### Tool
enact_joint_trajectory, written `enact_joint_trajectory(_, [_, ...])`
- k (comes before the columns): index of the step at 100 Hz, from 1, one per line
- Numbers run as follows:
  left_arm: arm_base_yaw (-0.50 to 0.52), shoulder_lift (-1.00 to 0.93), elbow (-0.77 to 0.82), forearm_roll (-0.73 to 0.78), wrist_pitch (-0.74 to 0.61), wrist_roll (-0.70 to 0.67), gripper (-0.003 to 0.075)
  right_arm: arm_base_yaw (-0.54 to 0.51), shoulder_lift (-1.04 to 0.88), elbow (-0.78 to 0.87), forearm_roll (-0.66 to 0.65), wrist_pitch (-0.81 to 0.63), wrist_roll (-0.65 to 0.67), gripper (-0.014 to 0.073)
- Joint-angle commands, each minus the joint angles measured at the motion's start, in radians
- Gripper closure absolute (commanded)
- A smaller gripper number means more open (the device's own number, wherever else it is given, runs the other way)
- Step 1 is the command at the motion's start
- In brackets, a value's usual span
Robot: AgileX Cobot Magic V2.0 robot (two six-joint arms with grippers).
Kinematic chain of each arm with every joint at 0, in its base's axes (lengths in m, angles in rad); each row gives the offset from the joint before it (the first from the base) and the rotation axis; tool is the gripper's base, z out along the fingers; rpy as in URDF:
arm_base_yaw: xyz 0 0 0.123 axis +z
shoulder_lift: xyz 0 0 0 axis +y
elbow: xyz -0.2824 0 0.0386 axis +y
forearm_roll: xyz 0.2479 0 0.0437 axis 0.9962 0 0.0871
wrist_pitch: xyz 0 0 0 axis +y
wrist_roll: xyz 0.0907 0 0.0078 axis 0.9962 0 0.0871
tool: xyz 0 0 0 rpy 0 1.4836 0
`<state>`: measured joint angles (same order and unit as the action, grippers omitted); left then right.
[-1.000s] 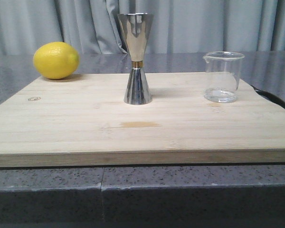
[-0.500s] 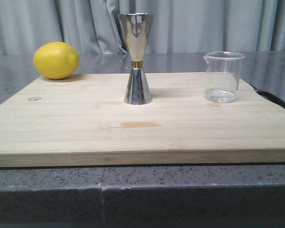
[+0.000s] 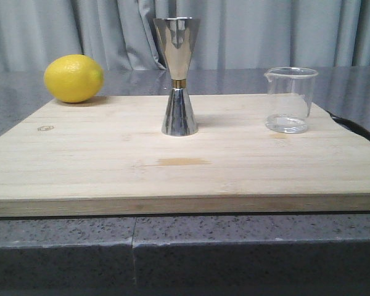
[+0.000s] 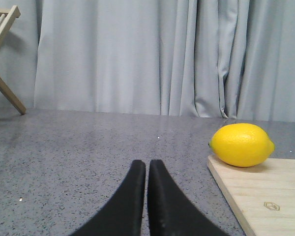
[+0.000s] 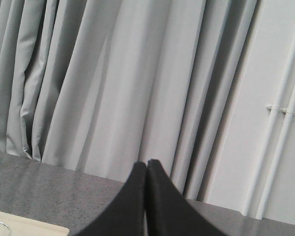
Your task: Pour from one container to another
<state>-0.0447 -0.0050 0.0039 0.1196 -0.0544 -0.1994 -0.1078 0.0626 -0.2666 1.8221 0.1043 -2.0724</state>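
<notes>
Black fingers of the left gripper (image 4: 146, 164) are pressed together with nothing between them, low over the grey counter (image 4: 88, 147) beside the board (image 3: 185, 160). Likewise the right gripper (image 5: 147, 164) is closed and empty, facing the curtain (image 5: 113, 83). On the board, the jigger (image 3: 177, 77) stands upright mid-back, the beaker (image 3: 289, 100) upright well to its right, a lemon (image 3: 73, 78) at the back left corner.

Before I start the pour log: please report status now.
Left tool shut, right tool shut, both empty. Beaker and jigger upright, apart, on board. Lemon far left, not in way.
</notes>
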Motion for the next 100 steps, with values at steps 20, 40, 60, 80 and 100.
enact_joint_trajectory(20, [-0.009,-0.027,0.038,0.015,-0.084,-0.022,0.0739,-0.004,0.008,-0.025,0.005,0.024,-0.005,0.0666])
enact_joint_trajectory(40, [-0.009,-0.027,0.038,0.015,-0.084,-0.022,0.0739,-0.004,0.008,-0.025,0.005,0.024,-0.005,0.0666])
enact_joint_trajectory(60, [-0.009,-0.027,0.038,0.015,-0.084,-0.022,0.0739,-0.004,0.008,-0.025,0.005,0.024,-0.005,0.0666])
enact_joint_trajectory(80, [-0.009,-0.027,0.038,0.015,-0.084,-0.022,0.0739,-0.004,0.008,-0.025,0.005,0.024,-0.005,0.0666])
enact_joint_trajectory(100, [-0.009,-0.027,0.038,0.015,-0.084,-0.022,0.0739,-0.004,0.008,-0.025,0.003,0.008,-0.008,0.0666])
